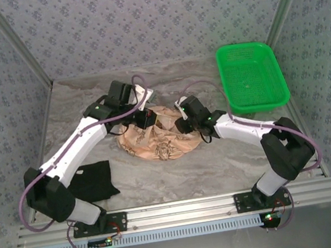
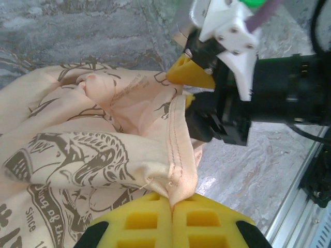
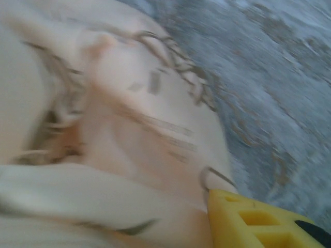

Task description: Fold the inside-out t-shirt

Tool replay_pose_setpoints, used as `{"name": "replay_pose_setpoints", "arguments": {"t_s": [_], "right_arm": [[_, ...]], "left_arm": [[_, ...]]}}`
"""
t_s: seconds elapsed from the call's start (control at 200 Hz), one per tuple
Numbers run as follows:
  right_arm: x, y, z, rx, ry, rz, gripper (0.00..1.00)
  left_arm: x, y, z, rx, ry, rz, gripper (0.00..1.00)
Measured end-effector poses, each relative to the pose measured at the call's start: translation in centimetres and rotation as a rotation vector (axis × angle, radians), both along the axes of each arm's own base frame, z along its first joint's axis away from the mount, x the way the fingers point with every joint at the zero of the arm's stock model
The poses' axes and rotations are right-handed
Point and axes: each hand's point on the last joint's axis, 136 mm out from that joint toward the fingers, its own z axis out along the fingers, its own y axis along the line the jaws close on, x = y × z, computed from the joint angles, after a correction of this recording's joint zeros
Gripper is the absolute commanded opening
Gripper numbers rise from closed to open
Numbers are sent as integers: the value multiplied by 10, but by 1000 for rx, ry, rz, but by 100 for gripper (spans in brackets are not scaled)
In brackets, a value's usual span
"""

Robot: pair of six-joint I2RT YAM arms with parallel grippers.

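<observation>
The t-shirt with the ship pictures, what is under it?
The grey marbled table shows all around the crumpled t-shirt, so the shirt lies on that. Anything beneath the bunched cloth itself is covered and cannot be seen.

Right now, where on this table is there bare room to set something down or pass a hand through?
Bare table runs on the near side of the t-shirt, between the black garment and the right arm's base. Another strip lies beyond the shirt, left of the green basket. Crowded: the shirt's far edge, where left hand and right hand meet.
</observation>
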Motion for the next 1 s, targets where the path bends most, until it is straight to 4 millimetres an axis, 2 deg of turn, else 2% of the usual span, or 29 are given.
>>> {"name": "replay_pose_setpoints", "arguments": {"t_s": [0.17, 0.22, 0.265, 0.305, 0.37, 0.465, 0.515, 0.565, 0.595, 0.775, 0.835, 0.875, 0.999], "right_arm": [[6, -38, -6, -16, 54, -219, 50], [9, -49, -2, 9, 79, -281, 50], [13, -57, 6, 41, 96, -335, 46], [18, -64, 19, 77, 106, -401, 40], [25, -71, 45, 132, 105, -493, 36], [27, -66, 89, 222, 74, -539, 36], [22, -63, 107, 252, 67, -542, 29], [17, -59, 121, 276, 68, -541, 18], [15, -57, 128, 288, 72, -538, 15], [10, -56, 157, 309, 87, -519, 14], [15, -54, 176, 327, 64, -473, 15], [22, -54, 193, 348, 37, -450, 16], [68, -70, 265, 443, -111, -419, 22]], "left_arm": [[3, 15, 32, -68, -77, 41, 0], [4, 16, 42, -92, -104, 53, 0], [6, 16, 50, -112, -126, 65, 0], [8, 16, 56, -127, -139, 83, 0], [14, 16, 61, -144, -150, 125, 0], [21, 17, 65, -152, -154, 174, 0], [24, 18, 68, -153, -164, 194, 0], [28, 19, 72, -152, -181, 215, 0], [31, 20, 75, -154, -193, 230, 0], [49, 30, 99, -148, -298, 321, 0], [56, 33, 116, -149, -345, 344, 0], [63, 33, 136, -159, -394, 351, 0], [95, 36, 205, -200, -568, 393, 0]]}}
